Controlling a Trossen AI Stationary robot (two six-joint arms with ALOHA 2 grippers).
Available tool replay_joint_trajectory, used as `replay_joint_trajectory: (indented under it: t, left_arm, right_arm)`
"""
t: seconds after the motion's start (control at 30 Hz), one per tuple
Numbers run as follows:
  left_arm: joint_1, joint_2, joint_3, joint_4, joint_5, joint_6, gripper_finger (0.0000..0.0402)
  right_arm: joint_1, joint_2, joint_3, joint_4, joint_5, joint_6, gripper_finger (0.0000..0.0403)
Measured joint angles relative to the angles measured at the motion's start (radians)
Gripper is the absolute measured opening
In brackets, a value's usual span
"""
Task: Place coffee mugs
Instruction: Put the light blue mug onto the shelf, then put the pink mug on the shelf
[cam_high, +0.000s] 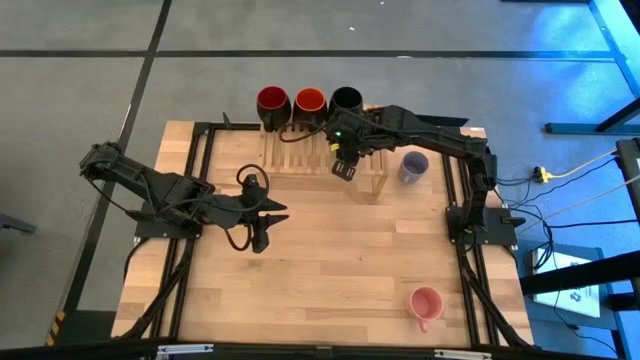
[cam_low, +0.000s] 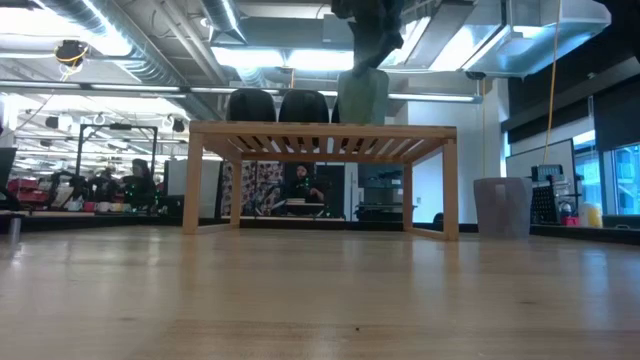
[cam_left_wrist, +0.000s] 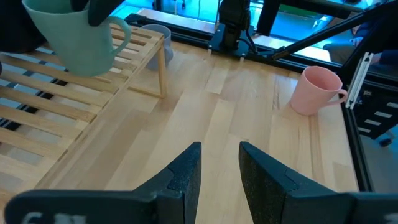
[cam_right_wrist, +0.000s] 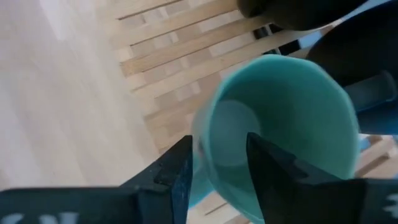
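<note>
Green mug (cam_right_wrist: 280, 124) sits on the wooden rack (cam_high: 300, 155), right fingers (cam_right_wrist: 177, 174) loosely astride its rim, left fingers (cam_left_wrist: 186, 174) parted, empty.

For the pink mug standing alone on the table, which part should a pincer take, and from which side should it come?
Probably the rim, from above. The pink mug stands upright on the table with its mouth open to the top, and nothing stands close around it. One finger would go inside and one outside the wall, away from the handle, which points toward the table's near edge. The handle looks a harder hold.

grey floor (cam_high: 80, 90), exposed ducts (cam_low: 120, 45) — bright ceiling lights (cam_low: 300, 60)
</note>
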Motion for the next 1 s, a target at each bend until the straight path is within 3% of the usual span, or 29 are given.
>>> replay_joint_trajectory:
  t: [0.23,0.47,0.77,1.0]
  left_arm:
    - [0.0,0.0,0.0,0.0,0.0,-0.008,0.0102]
    - [0.0,0.0,0.0,-0.001,0.0,-0.007,0.0102]
    - [0.0,0.001,0.0,-0.004,0.002,-0.007,0.0102]
    - [0.0,0.001,0.0,-0.005,0.003,0.017,0.0102]
  right_arm:
    - [0.054,-0.014,0.058,-0.056,-0.082,0.027,0.0138]
    - [0.238,-0.053,0.139,-0.149,-0.163,0.077,0.0138]
    - [0.525,-0.093,0.137,-0.167,-0.083,0.223,0.0138]
    - [0.709,-0.128,-0.014,-0.23,-0.034,0.545,0.0138]
